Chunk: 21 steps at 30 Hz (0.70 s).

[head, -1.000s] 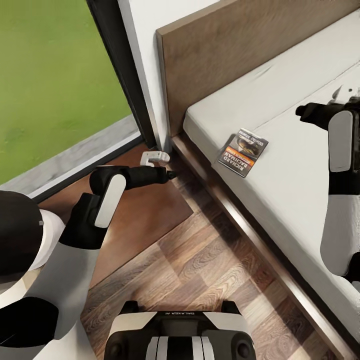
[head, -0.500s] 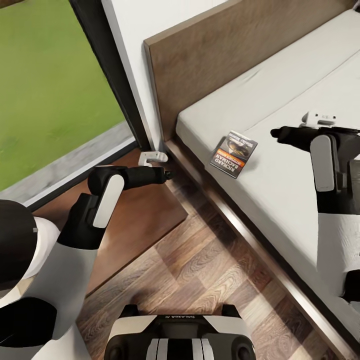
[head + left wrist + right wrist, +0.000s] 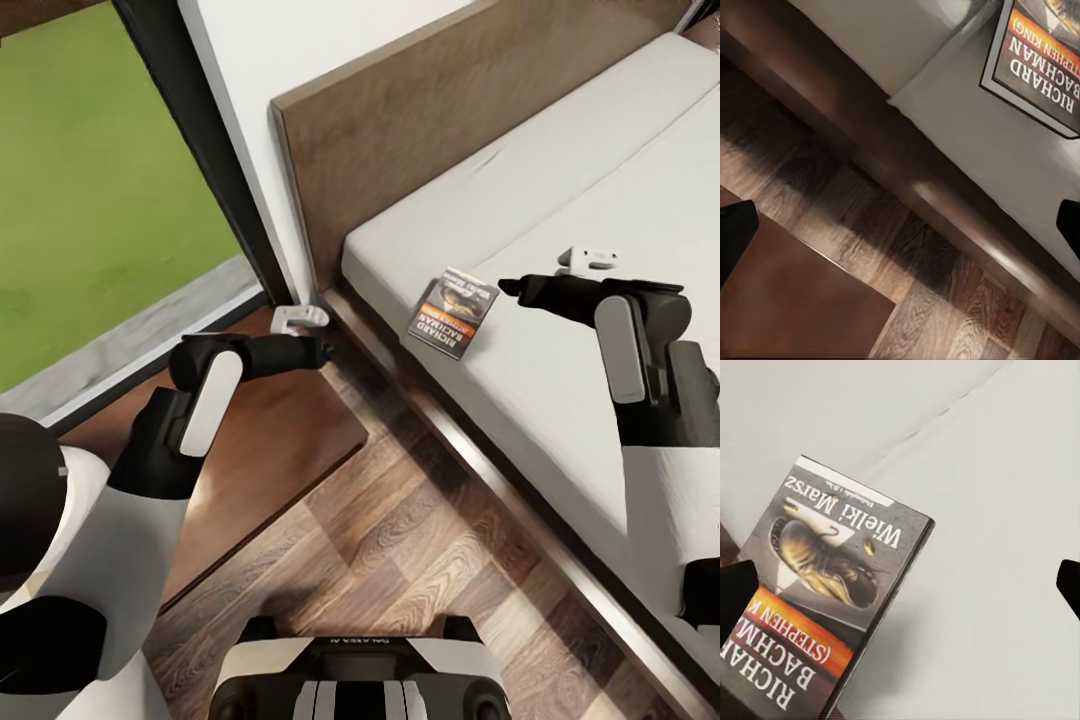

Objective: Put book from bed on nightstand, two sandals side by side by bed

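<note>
Your right gripper (image 3: 510, 287) hangs with its jaws spread just right of the book (image 3: 453, 312), which lies flat near the bed's (image 3: 560, 380) left edge, ready to grasp.

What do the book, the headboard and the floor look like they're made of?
Book: likely a paperback with a printed, slightly glossy cover, thin and flat. Headboard: brown wood or veneer, matte, with faint grain. Floor: wood planks, or laminate made to look so, with strong grain and visible seams.
</note>
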Tool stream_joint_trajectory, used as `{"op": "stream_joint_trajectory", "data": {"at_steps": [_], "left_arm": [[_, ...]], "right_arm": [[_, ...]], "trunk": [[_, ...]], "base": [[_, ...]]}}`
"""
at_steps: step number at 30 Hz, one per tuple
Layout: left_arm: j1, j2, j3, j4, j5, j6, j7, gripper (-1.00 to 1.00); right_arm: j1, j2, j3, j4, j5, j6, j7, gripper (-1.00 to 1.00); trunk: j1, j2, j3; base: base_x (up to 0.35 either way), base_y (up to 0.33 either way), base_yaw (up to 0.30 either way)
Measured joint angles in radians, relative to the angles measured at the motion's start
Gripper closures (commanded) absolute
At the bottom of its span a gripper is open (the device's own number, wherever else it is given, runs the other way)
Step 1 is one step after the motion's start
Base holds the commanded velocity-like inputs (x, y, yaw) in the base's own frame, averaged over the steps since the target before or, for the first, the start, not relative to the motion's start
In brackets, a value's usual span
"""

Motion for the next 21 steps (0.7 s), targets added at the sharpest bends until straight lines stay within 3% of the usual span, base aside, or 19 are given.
{"op": "stream_joint_trajectory", "data": {"at_steps": [12,21], "left_arm": [[0.026,0.003,0.000,0.000,-0.001,-0.004,0.004,-1.00],[0.039,0.004,0.000,-0.001,-0.001,-0.103,0.009,-1.00]], "right_arm": [[0.054,0.005,0.035,0.005,-0.001,-0.057,0.011,-1.00],[0.084,0.005,0.056,0.006,-0.004,-0.132,0.013,-1.00]], "trunk": [[0.000,0.000,0.003],[0.000,0.000,0.003]], "base": [[0.000,0.000,-0.004],[0.000,0.000,0.000]]}}
